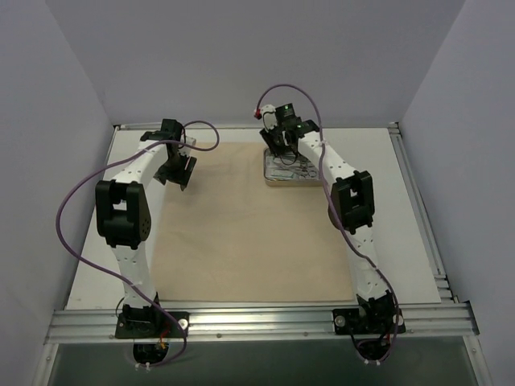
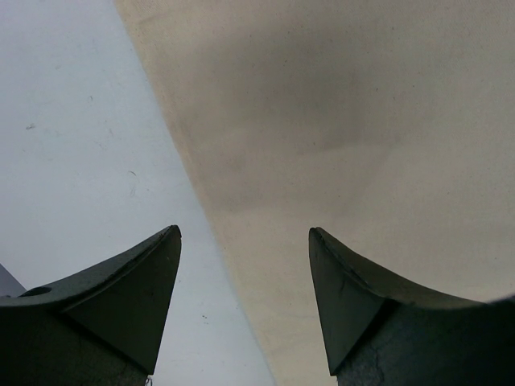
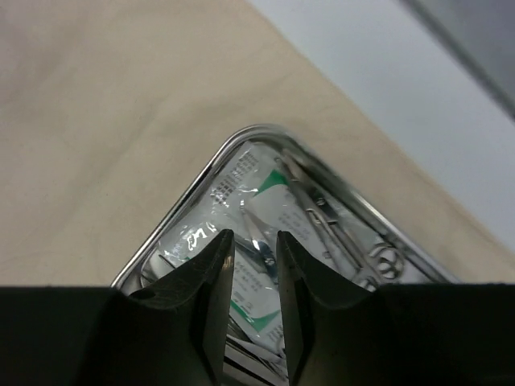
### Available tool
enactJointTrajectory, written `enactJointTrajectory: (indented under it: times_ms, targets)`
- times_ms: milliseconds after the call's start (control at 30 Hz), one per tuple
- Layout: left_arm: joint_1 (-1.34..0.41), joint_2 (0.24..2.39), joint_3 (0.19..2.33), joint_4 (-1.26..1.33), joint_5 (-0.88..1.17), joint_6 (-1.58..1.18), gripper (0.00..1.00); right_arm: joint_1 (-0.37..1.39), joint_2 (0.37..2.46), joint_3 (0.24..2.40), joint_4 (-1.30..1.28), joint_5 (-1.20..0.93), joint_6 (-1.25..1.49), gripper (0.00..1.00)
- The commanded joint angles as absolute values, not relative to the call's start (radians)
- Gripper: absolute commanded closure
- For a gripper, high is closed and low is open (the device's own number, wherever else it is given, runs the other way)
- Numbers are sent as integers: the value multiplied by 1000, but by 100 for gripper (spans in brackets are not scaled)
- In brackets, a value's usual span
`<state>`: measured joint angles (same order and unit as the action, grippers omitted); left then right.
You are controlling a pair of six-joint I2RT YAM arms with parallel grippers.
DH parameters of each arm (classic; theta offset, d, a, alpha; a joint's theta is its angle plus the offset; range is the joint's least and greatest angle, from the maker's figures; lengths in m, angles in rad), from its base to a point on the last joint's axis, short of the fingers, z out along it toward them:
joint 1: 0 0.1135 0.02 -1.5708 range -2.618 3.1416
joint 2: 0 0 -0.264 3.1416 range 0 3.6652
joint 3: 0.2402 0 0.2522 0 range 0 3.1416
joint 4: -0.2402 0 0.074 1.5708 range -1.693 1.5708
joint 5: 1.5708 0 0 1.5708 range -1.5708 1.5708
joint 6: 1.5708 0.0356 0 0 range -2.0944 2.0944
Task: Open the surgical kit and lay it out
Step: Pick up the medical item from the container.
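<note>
The beige cloth wrap [image 1: 249, 233] lies spread flat on the table. The small steel tray [image 1: 291, 183] stands on its far right part. In the right wrist view the tray's rim [image 3: 201, 181] shows, holding white packets with green marks [image 3: 249, 173] and slim scissor-handled clamps [image 3: 322, 213]. My right gripper [image 3: 253, 240] hangs just over the tray with a narrow gap between its fingers. A thin metal instrument [image 3: 256, 229] lies in the tray below that gap, and no grip on it shows. My left gripper [image 2: 245, 237] is wide open and empty over the cloth's left edge [image 2: 209, 209]. The tweezers cannot be made out.
The bare white table [image 1: 402, 209] borders the cloth on the right and on the left [image 2: 72, 145]. An aluminium rail [image 1: 257, 322] runs along the near edge by the arm bases. Grey walls close in on the left, back and right.
</note>
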<state>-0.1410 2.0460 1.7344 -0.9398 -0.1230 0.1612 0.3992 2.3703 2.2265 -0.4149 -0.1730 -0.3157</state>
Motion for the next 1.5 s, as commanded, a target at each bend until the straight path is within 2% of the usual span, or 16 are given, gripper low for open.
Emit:
enactJointTrajectory:
  times_ms: [0,700,900,1167,1467]
  targets:
    - [-132,2034,1756,-942,-110,156,26,353,2445,2261,-506,-169,-305,76]
    - [-132,2045,1749,-939,-103,153,26,334,2415,2217,-537,-207,-296,73]
    - [-132,2037,1743,-934,-104,155,26,295,2376,2139,-569,-210,-270,75]
    - [-132,2048,1752,-939,-98,155,26,290,2372,2160,-574,-210,-268,74]
    - [-130,2045,1738,-939,-101,156,26,295,2350,2083,-574,-229,-264,76]
